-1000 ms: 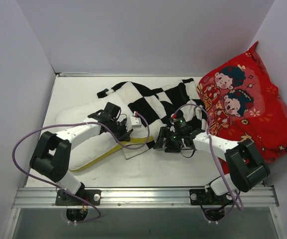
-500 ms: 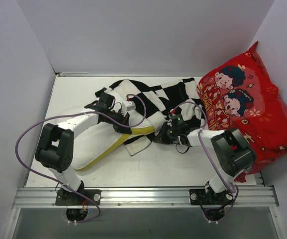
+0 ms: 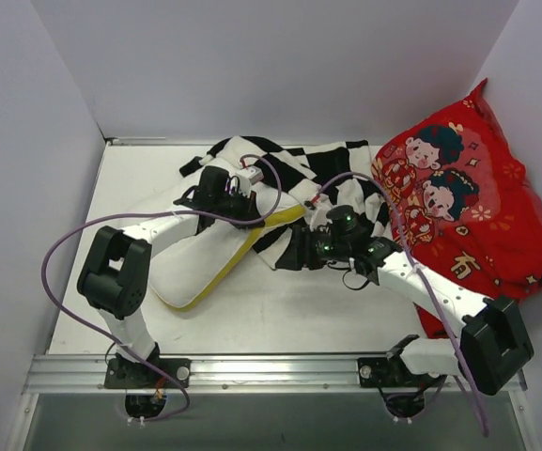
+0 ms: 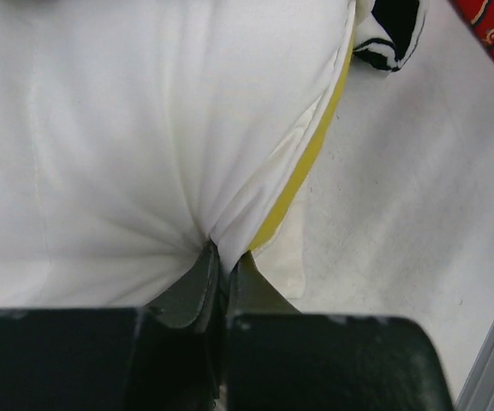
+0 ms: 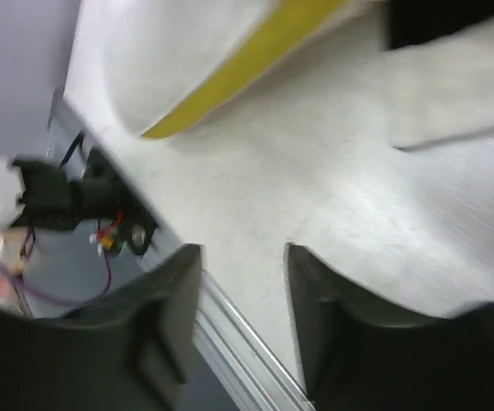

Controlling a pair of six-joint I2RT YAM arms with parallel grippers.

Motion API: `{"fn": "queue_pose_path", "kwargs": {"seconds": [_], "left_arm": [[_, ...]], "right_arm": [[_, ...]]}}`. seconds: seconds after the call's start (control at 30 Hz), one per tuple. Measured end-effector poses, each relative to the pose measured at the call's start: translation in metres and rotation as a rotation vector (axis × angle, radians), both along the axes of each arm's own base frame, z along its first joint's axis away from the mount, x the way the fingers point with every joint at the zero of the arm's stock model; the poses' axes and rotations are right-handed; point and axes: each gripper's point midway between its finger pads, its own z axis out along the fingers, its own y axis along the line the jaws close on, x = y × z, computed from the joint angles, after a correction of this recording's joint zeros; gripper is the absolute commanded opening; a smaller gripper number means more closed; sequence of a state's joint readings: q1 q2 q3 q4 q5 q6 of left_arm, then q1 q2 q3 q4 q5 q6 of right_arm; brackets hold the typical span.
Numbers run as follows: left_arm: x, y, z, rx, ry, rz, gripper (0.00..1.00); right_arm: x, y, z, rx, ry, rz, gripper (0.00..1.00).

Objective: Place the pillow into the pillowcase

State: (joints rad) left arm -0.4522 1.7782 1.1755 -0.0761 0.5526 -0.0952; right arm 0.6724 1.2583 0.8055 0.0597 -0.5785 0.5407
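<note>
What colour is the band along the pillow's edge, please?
Yellow; the band shows best in the left wrist view.

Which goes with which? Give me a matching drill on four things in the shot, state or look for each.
Column A
1. pillow
2. pillowcase
3. red cushion
4. right gripper

Column B
a. black-and-white checks, crumpled
b. fingers apart, nothing between them
c. pinched by the shut left gripper
d. cartoon print, far right of the scene

Pairs: 1-c, 2-a, 3-d, 4-b
</note>
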Motion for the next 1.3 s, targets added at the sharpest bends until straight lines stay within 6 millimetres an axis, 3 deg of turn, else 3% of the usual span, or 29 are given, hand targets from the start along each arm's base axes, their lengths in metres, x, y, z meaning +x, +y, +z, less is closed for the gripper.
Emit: {"fn": "queue_pose_path", "kwargs": {"seconds": [0.03,0.17,0.23,0.33,0.5,0.57,0.67,0.7,0.73,0.83,0.9,1.03,1.1,1.17,1.23,1.27,1.3], "left_arm": [[0.001,0.000,0.001,-0.009,0.000,0.007,0.00],[-0.006,0.003,-0.003,-0.043,0.016,0.003,0.00],[-0.014,0.005,-0.003,-0.059,0.036,-0.008,0.00],[-0.016,0.004,0.003,-0.087,0.047,-0.021,0.00],[-0.018,0.005,0.009,-0.125,0.079,-0.029,0.00],[-0.015,0.007,0.014,-0.140,0.087,-0.022,0.00],[-0.004,0.014,0.023,-0.157,0.082,0.006,0.00],[-0.002,0.016,0.024,-0.162,0.085,0.017,0.00],[0.000,0.018,0.025,-0.166,0.091,0.027,0.00],[0.004,0.022,0.024,-0.170,0.111,0.056,0.00],[0.009,0.018,0.022,-0.161,0.114,0.072,0.00],[0.020,0.001,0.008,-0.110,0.104,0.103,0.00],[0.021,-0.009,-0.002,-0.089,0.122,0.117,0.00],[0.017,-0.017,-0.012,-0.077,0.147,0.126,0.00],[0.014,-0.019,-0.017,-0.077,0.159,0.133,0.00],[0.012,-0.017,-0.020,-0.077,0.160,0.137,0.00],[0.011,-0.014,-0.025,-0.075,0.165,0.144,0.00]], "right_arm": [[0.013,-0.016,-0.012,-0.026,0.026,-0.075,0.65],[0.051,-0.076,-0.071,-0.141,0.161,-0.344,0.70],[0.066,-0.091,-0.098,-0.175,0.223,-0.422,0.73],[0.083,-0.096,-0.129,-0.186,0.276,-0.479,0.75],[0.141,-0.068,-0.123,-0.091,0.195,-0.487,0.74],[0.161,-0.058,-0.122,-0.058,0.162,-0.486,0.68],[0.178,-0.048,-0.124,-0.035,0.139,-0.475,0.14],[0.180,-0.046,-0.126,-0.030,0.145,-0.474,0.02],[0.181,-0.043,-0.126,-0.023,0.153,-0.469,0.00],[0.172,-0.034,-0.124,-0.001,0.183,-0.430,0.00],[0.156,-0.021,-0.114,0.018,0.202,-0.376,0.00],[0.079,0.026,-0.063,0.020,0.146,-0.112,0.00],[0.046,0.040,-0.036,0.044,0.100,0.006,0.00],[0.023,0.036,-0.026,0.050,0.095,0.065,0.00],[0.013,0.016,-0.035,0.022,0.140,0.063,0.02],[0.012,0.006,-0.042,0.007,0.167,0.048,0.14],[0.011,-0.003,-0.048,-0.007,0.195,0.034,0.35]]}}
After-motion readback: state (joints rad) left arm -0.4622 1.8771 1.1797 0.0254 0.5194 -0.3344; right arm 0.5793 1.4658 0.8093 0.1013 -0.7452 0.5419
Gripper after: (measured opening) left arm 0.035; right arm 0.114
